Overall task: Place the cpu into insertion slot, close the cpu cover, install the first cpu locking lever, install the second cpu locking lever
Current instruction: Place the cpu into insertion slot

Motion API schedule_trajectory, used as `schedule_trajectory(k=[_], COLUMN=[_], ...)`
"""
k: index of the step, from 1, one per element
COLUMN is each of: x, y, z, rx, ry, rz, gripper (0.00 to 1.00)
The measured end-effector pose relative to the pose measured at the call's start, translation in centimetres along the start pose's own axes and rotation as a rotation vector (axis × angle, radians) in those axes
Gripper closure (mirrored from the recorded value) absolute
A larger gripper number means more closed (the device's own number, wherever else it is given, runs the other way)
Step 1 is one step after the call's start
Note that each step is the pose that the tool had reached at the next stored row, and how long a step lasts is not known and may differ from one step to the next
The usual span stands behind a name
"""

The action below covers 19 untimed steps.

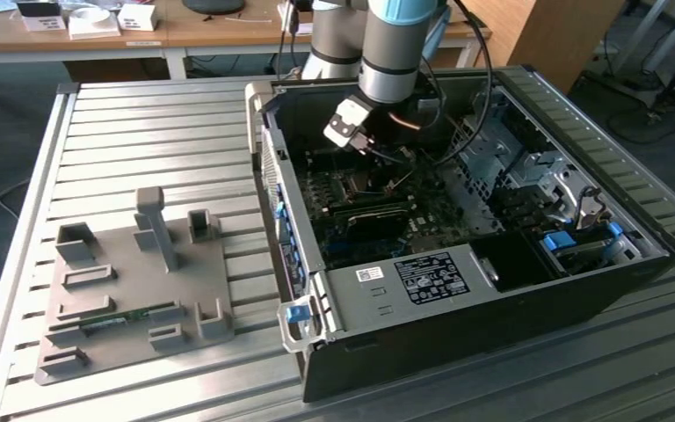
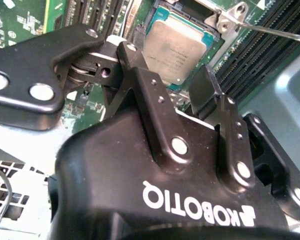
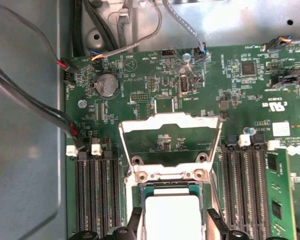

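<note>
The cpu (image 3: 171, 217) is a pale square chip lying flat in the insertion slot (image 3: 170, 187) on the green motherboard; the second wrist view shows the cpu (image 2: 175, 50) the same way. The cpu cover (image 3: 170, 119), a silvery frame, stands swung up and open behind the socket. My gripper (image 3: 174, 227) hangs just above the chip, open, one black fingertip (image 3: 135, 220) at each side of it and slightly clear of its edges. In the second wrist view the gripper (image 2: 165, 65) straddles the chip. In the exterior view the gripper (image 1: 353, 132) reaches down into the computer case (image 1: 455, 290).
Black memory slots (image 3: 95, 195) flank the socket on both sides. Cables (image 3: 35, 110) run along the case wall. A thin metal lever (image 2: 280, 32) lies beside the socket. A grey fixture plate (image 1: 138, 290) sits on the slatted table at the exterior view's left.
</note>
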State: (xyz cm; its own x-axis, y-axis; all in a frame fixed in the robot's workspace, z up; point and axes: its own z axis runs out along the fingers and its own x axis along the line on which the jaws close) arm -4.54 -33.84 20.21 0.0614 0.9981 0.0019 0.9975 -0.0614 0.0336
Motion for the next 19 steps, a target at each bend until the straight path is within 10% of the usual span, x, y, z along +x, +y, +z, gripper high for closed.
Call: schedule_trajectory(k=[8,19], x=[0.0,0.01], y=[0.07,0.08], z=[-2.15,-2.25], rx=[-0.0001,-0.0002], ry=[-0.0001,-0.0002], rz=[0.0,0.0], gripper=[0.39,0.39])
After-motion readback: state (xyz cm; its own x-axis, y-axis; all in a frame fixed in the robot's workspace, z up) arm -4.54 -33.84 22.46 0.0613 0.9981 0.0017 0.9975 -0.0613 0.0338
